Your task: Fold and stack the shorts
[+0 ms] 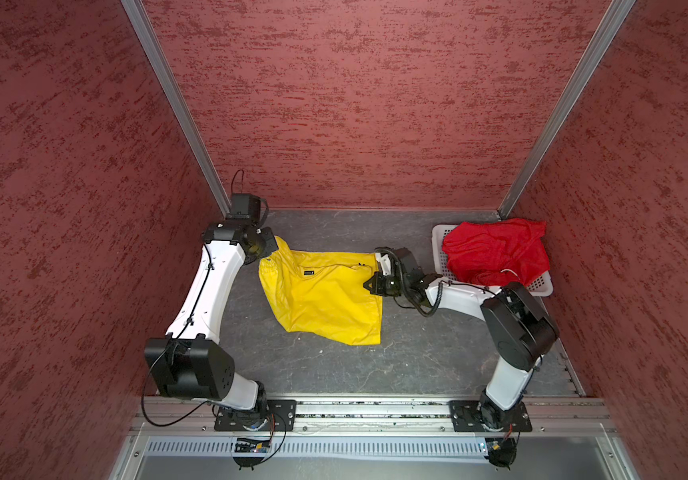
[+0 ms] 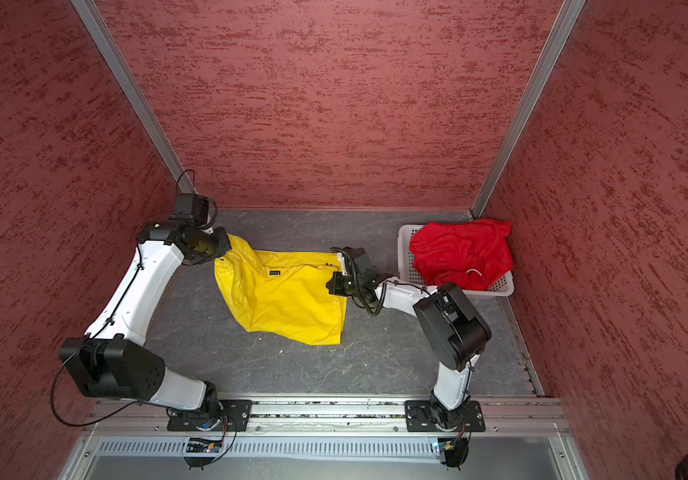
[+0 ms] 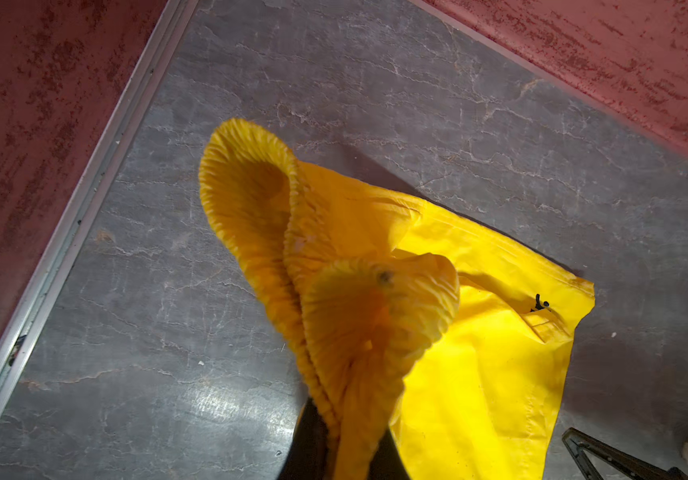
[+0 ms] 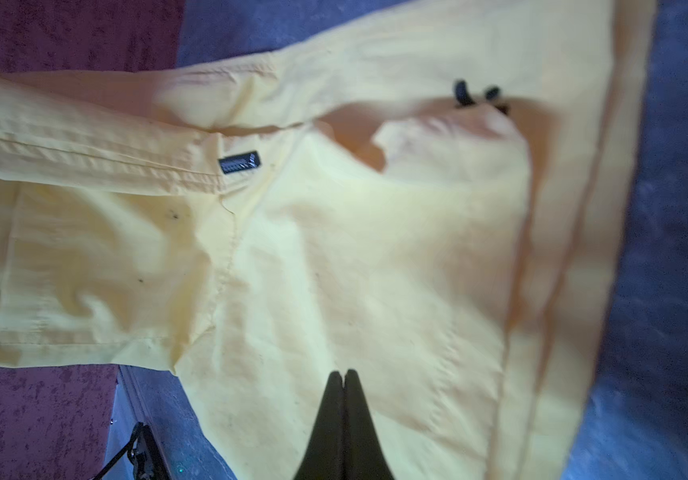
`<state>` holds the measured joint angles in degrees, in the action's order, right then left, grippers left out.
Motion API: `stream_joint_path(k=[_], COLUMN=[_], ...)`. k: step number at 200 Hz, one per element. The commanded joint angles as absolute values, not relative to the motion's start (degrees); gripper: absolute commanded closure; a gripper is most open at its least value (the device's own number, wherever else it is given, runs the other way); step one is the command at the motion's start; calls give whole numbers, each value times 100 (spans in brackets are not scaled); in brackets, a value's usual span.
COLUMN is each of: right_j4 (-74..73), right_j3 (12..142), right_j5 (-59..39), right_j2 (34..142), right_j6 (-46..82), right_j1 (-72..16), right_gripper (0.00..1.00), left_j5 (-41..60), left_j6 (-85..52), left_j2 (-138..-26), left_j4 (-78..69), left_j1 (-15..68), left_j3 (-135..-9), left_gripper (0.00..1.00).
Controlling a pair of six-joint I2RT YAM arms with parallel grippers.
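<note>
White arm links [image 1: 209, 286], black joints [image 1: 192, 365], black cables [image 1: 438, 297]

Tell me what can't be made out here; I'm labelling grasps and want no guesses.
- Left fingers: left wrist view, bunched yellow shorts waistband covers them.
- Right fingers: right wrist view blurred; pinching cloth or not, unclear.
- Red shorts: both top views, crumpled in the basket; lower layers hidden, right arm covers part of the near rim.

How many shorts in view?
2. Bright yellow cloth shorts on the grey table, centre; bright red cloth shorts heaped in the white perforated plastic basket, far right. More may hide beneath.
</note>
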<state>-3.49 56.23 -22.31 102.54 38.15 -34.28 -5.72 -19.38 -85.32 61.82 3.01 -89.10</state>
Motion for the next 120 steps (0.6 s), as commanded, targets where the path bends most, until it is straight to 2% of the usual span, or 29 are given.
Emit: stream_joint_path(k=[1, 47, 83, 120], right_j4=[-314, -665, -879, -1150], right_j3=[5179, 4903, 4681, 4513], right_j5=[-2089, -2094, -1531, -1368], right_j2=[10198, 10457, 10479, 10425], right_j6=[3964, 4189, 4452, 4623], right_j1=[-3439, -3382, -3361, -3284], right_gripper=[100, 100, 100, 100], left_j5=[-1253, -1942, -2635, -3110], left_j6=[-1685, -1705, -1755, -1888], left_j2=[-8690, -9499, -10289, -11015], left_j4=[6330, 6818, 7326, 7520], left_j1=[783, 1966, 2935, 3922], left_j3=[-9325, -10096, -10703, -11030], left_gripper=[93, 93, 91, 91])
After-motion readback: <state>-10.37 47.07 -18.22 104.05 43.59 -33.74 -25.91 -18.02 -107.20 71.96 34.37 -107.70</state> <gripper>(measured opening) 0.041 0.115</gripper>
